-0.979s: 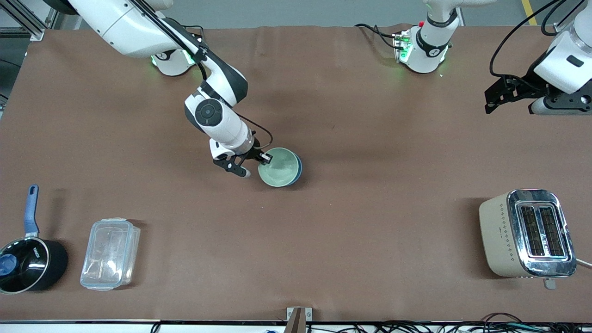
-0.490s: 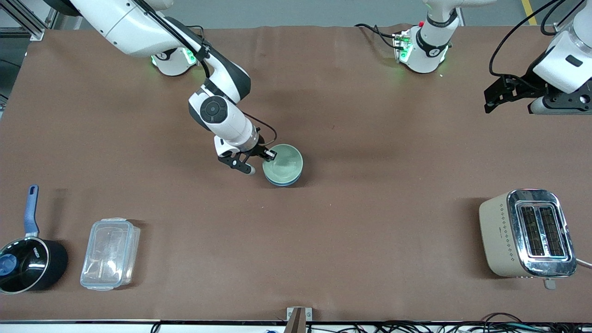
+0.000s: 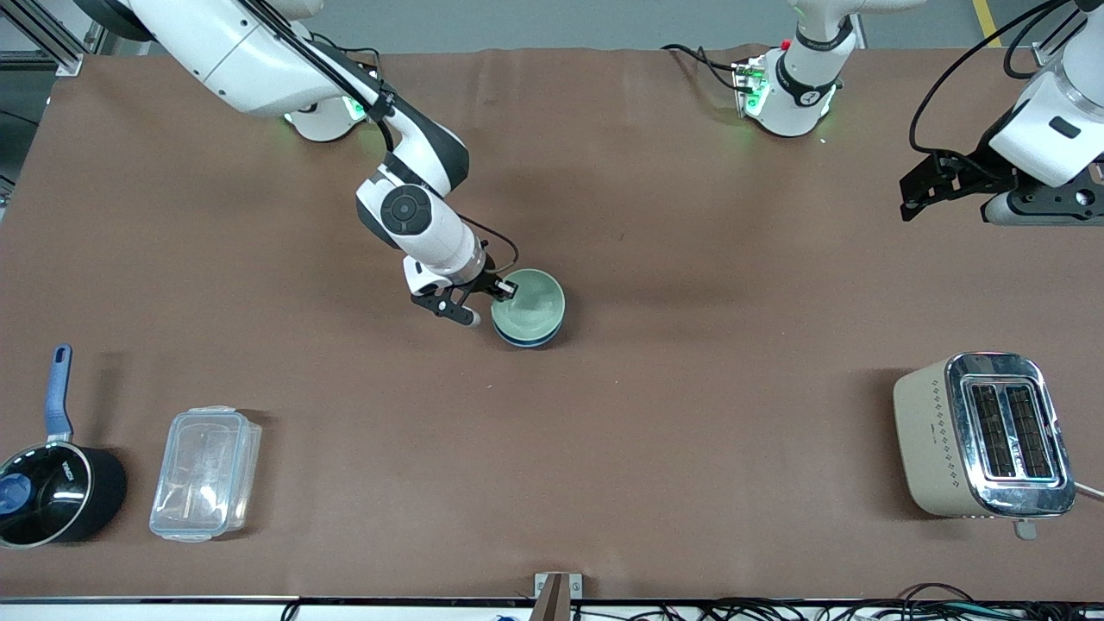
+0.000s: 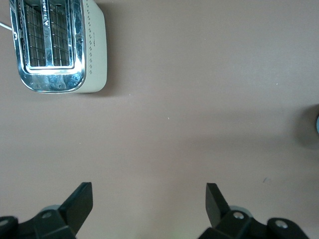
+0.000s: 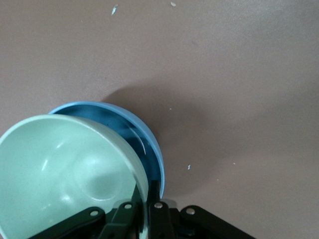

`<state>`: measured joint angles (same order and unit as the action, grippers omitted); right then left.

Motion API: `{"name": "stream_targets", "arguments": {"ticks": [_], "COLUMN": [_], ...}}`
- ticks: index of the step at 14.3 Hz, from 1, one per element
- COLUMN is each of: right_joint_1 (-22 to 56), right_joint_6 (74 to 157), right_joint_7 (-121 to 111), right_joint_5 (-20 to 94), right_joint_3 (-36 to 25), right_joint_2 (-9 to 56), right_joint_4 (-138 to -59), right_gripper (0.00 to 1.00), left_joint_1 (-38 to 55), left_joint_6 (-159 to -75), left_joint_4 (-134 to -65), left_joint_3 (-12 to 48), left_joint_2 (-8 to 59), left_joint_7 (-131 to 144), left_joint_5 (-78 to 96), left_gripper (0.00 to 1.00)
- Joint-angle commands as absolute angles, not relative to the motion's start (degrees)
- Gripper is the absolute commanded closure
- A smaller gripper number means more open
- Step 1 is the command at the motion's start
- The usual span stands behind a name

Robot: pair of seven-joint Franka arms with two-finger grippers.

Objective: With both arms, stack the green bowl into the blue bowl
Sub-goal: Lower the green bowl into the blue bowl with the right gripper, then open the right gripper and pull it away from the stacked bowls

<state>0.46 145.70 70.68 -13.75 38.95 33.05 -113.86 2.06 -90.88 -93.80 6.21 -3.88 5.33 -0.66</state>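
Note:
The pale green bowl (image 3: 529, 304) sits tilted inside the blue bowl (image 3: 528, 338) near the middle of the table. My right gripper (image 3: 501, 292) is shut on the green bowl's rim, on the side toward the right arm's end. In the right wrist view the green bowl (image 5: 65, 174) leans inside the blue bowl (image 5: 142, 144), with the fingers (image 5: 155, 209) pinching the green rim. My left gripper (image 3: 916, 191) is open and empty, held high over the table at the left arm's end; its fingertips (image 4: 216, 196) show wide apart over bare table.
A beige toaster (image 3: 983, 435) stands at the left arm's end, nearer the front camera; it also shows in the left wrist view (image 4: 57, 45). A black saucepan with a blue handle (image 3: 53, 483) and a clear plastic box (image 3: 205, 473) sit at the right arm's end.
My right gripper has moved only slightly and still holds the green bowl in the blue bowl. The left arm has shifted only slightly.

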Motion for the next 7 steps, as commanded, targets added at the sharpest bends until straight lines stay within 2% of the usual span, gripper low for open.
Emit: {"name": "stream_targets", "arguments": {"ticks": [1,3,4,7], "right_joint_1": [0.44,0.18,0.0,-0.26], "right_joint_6": [145.11,143.54,140.31,120.3], "right_joint_7": [72.69,72.34,72.25,69.8], "right_joint_5": [-15.38,-15.38,-15.29,-16.08], "right_joint_3": [39.46,39.55,39.55,39.03], "right_joint_2": [33.66,32.96,32.18,27.79], "right_joint_4": [-112.5,-111.19,-109.44,-99.26], "right_gripper": [0.33,0.01,0.0,0.0], "left_joint_1": [2.11,2.28,2.2,2.11], "left_joint_6": [-92.28,-92.46,-92.55,-92.64], "left_joint_4": [-94.04,-94.04,-94.04,-93.96], "left_joint_3": [5.98,5.98,5.98,5.98], "left_joint_2": [-4.13,-3.87,-3.78,-3.78], "left_joint_7": [4.22,4.39,4.39,4.31], "left_joint_5": [-0.35,-0.35,-0.35,-0.44], "left_gripper": [0.0,0.0,0.0,0.0]}}
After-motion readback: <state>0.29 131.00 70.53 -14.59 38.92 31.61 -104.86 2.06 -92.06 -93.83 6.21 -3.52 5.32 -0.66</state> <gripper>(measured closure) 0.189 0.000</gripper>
